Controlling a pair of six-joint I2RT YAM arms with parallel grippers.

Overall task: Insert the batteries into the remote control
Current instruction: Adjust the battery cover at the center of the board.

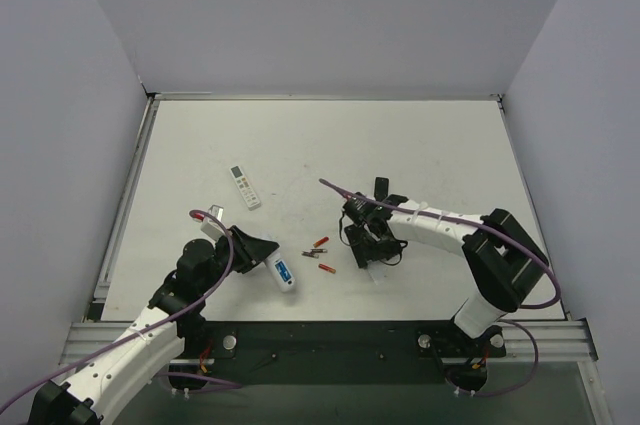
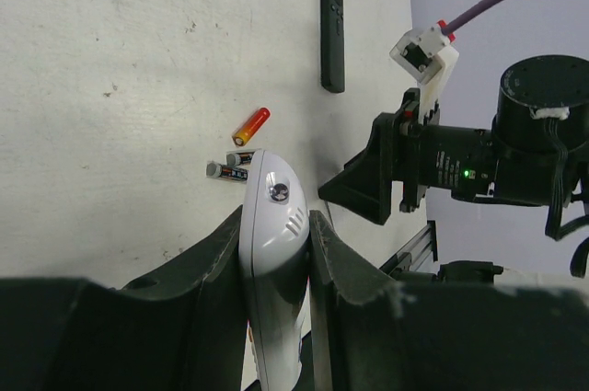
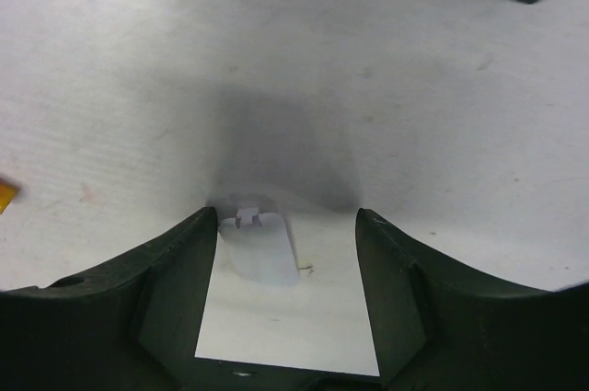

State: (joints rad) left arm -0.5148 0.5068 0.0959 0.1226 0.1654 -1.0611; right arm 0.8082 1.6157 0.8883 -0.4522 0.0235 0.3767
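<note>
Light in the top external view is even, diffuse and overhead. We see the table [image 1: 420,145] bright and flat, with only faint, short shadows under the arms. Small items there are coarse but can still be made out.

In the left wrist view, we find the table surface sharp. A mild glare band runs along the white shell of the remote control [image 2: 271,253]. The left gripper [image 2: 276,216] is dark and soft at the near edge.

In the right wrist view, we note a broad, soft shadow just ahead of the right gripper [image 3: 285,214]. The surface is slightly blurred and the corners are darker.
</note>
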